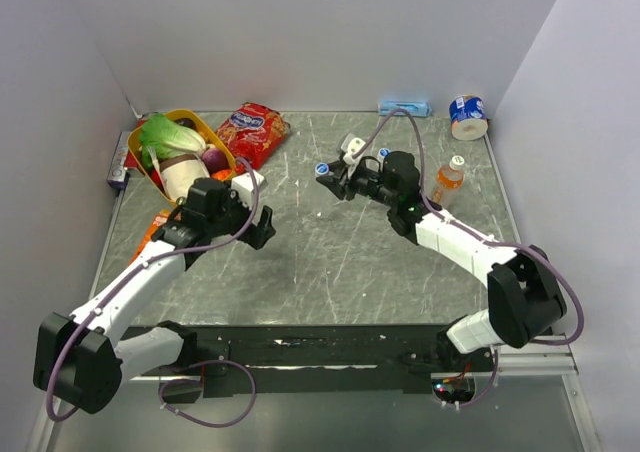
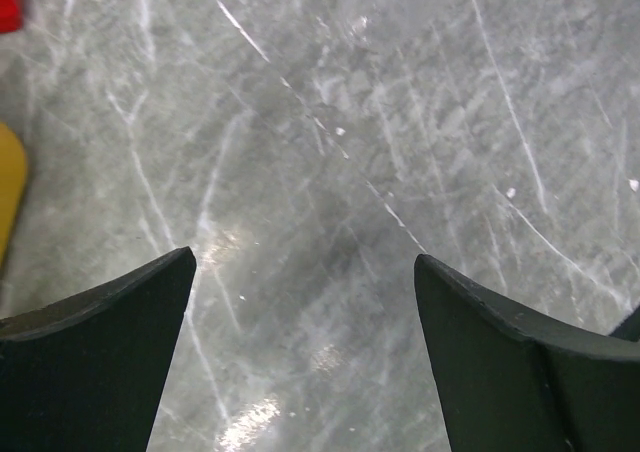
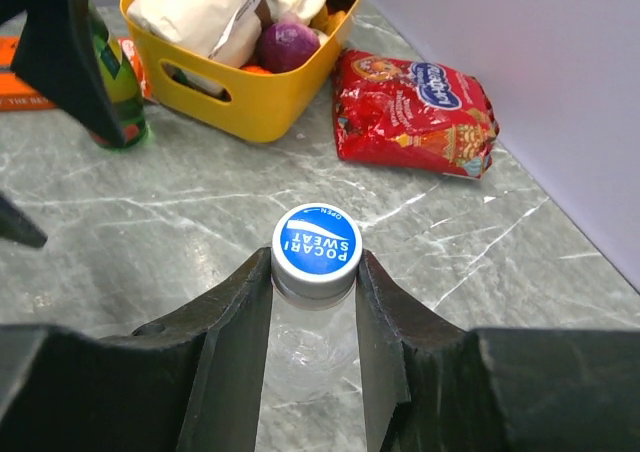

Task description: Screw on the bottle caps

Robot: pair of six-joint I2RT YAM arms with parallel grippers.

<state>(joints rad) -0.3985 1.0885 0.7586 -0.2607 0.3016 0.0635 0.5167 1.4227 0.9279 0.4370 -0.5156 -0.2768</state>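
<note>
- You are looking at a grey marbled table top, veined and scratched with white.
- Three plain pale walls close it in: back wall, left wall, right wall.
- Soft light leaves bright glare patches on the stone-look surface.

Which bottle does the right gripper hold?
The clear bottle with the blue cap, clamped in the right gripper. The orange drink bottle stands alone, untouched.
</note>
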